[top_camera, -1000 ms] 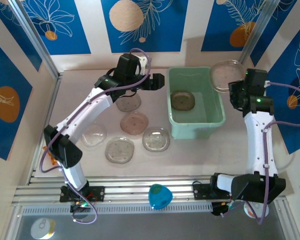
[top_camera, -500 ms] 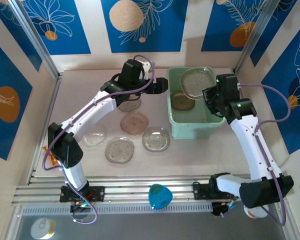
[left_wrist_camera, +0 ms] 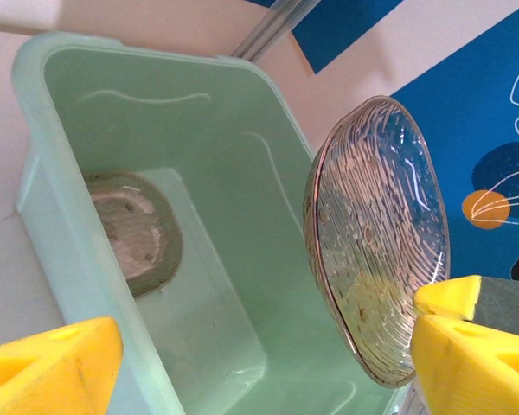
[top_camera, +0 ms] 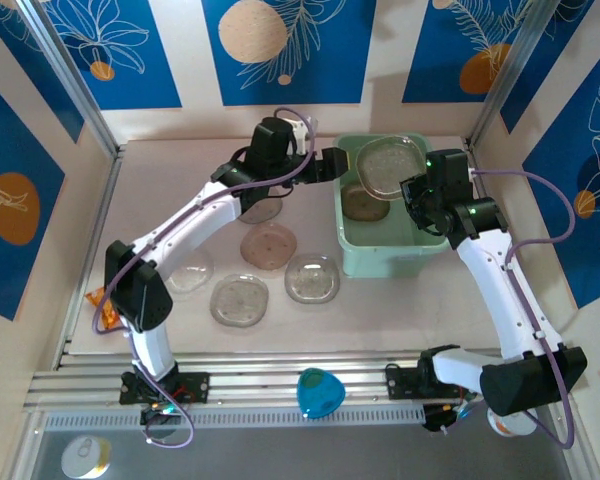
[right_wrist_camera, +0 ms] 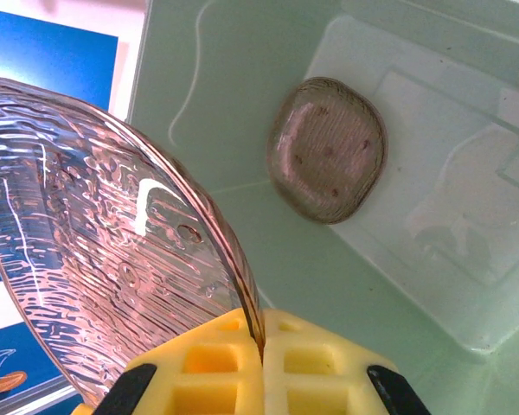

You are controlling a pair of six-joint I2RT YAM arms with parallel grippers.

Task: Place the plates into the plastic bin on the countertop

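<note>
Your right pincer (right_wrist_camera: 261, 341) is clenched on a ribbed pinkish translucent plate (top_camera: 390, 166), tilted over the pale mint-green plastic bin (top_camera: 392, 262); a brownish plate (top_camera: 365, 202) lies inside. Your left pincer (top_camera: 332, 165) gapes empty at the bin's ten o'clock corner.

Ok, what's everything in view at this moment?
loose plates: five, clear to pinkish, on the countertop left of the bin
plate in bin: one, brownish, flat on the floor
held plate: one, clear-pinkish, tilted over the bin
bin: one, mint green, right of centre
packet: one, orange, left edge
blue object: one, near rail
left gripper: open, by the bin's left rim
right gripper: shut on the held plate
</note>
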